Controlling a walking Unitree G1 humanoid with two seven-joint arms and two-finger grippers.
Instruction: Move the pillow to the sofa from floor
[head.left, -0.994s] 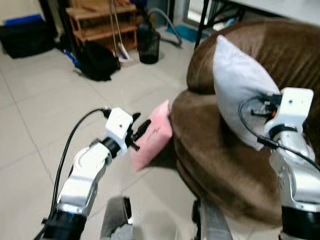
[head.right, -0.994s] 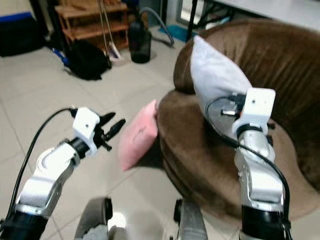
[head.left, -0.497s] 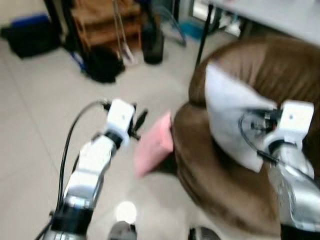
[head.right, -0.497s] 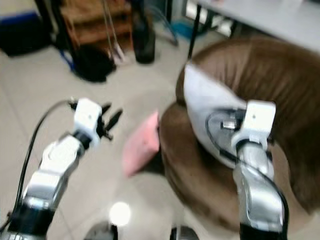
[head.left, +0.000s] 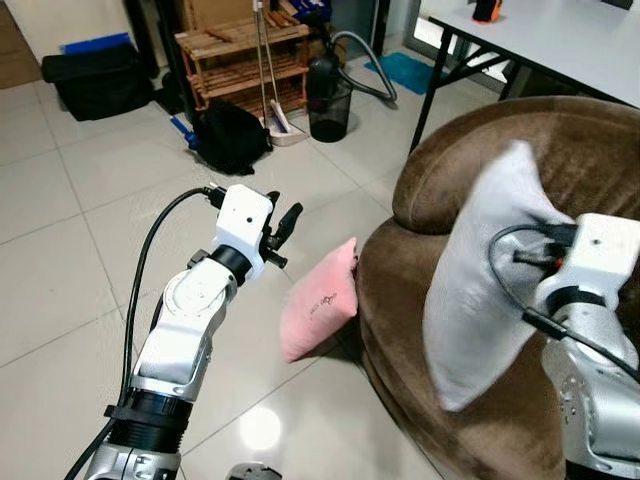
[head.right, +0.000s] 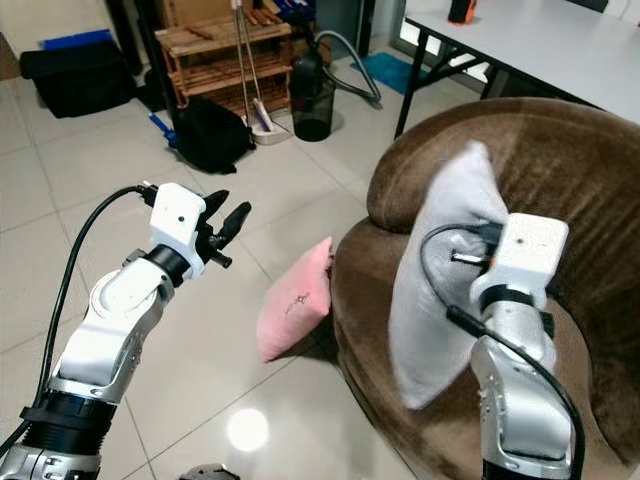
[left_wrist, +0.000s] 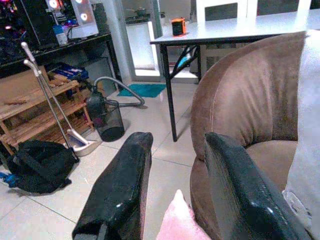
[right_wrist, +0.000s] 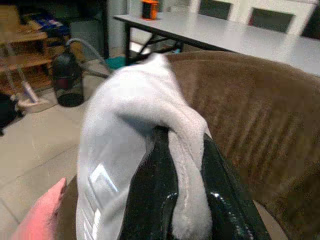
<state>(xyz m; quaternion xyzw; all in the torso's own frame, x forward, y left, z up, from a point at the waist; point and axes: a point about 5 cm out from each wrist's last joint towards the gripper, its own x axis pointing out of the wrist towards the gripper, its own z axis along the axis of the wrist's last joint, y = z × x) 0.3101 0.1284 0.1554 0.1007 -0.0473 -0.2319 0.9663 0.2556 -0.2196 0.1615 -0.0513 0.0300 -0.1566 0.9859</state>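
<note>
Now | right claw (right_wrist: 182, 200) pinching grey pillow (head.left: 480, 280), upright over sofa (head.left: 590, 140) | left claw (left_wrist: 175, 190) spread.

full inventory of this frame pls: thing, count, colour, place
grey pillow: 1, pale grey, held up over the sofa seat
pink pillow: 1, pink, on the floor, leaning on the sofa front
sofa: 1, brown, rounded, on the right
table: 1, white top, black legs, behind the sofa
orange thing: 1, on the table's far end
rack: 1, wooden, by the far wall
bag: 1, black, on the floor before the rack
vacuum: 1, dark, grey hose, beside the rack
black box: 1, far left on the floor
left gripper: open, raised above the pink pillow
right gripper: shut on the grey pillow
</note>
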